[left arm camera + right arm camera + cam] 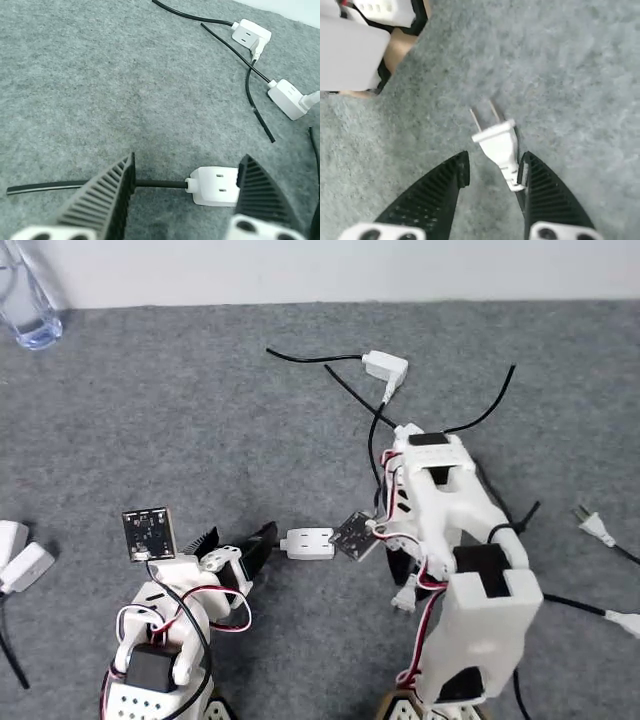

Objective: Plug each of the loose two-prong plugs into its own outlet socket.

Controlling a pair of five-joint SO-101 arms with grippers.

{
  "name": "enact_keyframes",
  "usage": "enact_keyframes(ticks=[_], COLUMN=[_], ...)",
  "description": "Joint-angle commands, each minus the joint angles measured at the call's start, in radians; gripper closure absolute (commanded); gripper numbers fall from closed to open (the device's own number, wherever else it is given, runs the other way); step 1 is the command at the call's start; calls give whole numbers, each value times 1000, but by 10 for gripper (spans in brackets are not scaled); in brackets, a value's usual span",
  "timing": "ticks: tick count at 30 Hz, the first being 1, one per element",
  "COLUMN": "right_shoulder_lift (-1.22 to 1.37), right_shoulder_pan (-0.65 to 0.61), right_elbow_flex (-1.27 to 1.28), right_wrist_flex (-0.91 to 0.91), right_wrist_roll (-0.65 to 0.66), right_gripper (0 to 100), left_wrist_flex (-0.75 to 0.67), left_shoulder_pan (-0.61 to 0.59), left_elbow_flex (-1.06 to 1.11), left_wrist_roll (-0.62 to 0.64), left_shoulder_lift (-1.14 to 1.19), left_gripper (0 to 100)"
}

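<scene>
A grey felt counter (180,420) is seen from above, with two white robot arms rising from the lower edge of the frame. In the left wrist view, the left arm's black ribbed tool (188,159) is spread wide open. A white rectangular outlet socket (214,186) on a black cord lies flat on the counter, beyond and below its raised fingers. From above, this socket sits just below the centre of the frame, between the two arms.

In the right wrist view, the right arm's tool (495,160) is low over the counter and also open. A white two-prong plug (496,142) lies between its fingers with its metal prongs pointing away from the tool. One finger (540,195) is right at the plug's cord end; whether it touches is unclear.

At upper centre of the overhead view lies a second white socket (385,365) on a black cord. Two more white plugs (595,525) lie near the right edge. A clear bottle (28,310) stands at upper left.
</scene>
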Motion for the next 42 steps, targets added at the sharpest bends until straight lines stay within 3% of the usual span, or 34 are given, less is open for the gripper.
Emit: enact_keyframes(ticks=[1, 5, 14, 37, 42], right_shoulder_lift=[-2, -2, 58, 62, -45], right_shoulder_pan=[45, 62, 15, 84, 41], right_elbow_flex=[-55, -51, -91, -101, -166], right_wrist_flex=[-1, -1, -19, -4, 130], right_wrist_roll=[6, -9, -204, -288, -290], right_gripper=[823, 826, 827, 823, 823], left_wrist_flex=[6, 6, 6, 6, 5], left_shoulder_pan=[5, 5, 3, 3, 5], left_elbow_flex=[-8, -8, -8, -8, -8], left_wrist_roll=[0, 0, 0, 0, 0], left_shoulder_lift=[-6, -6, -6, -6, -6], left_gripper=[689, 689, 689, 689, 689])
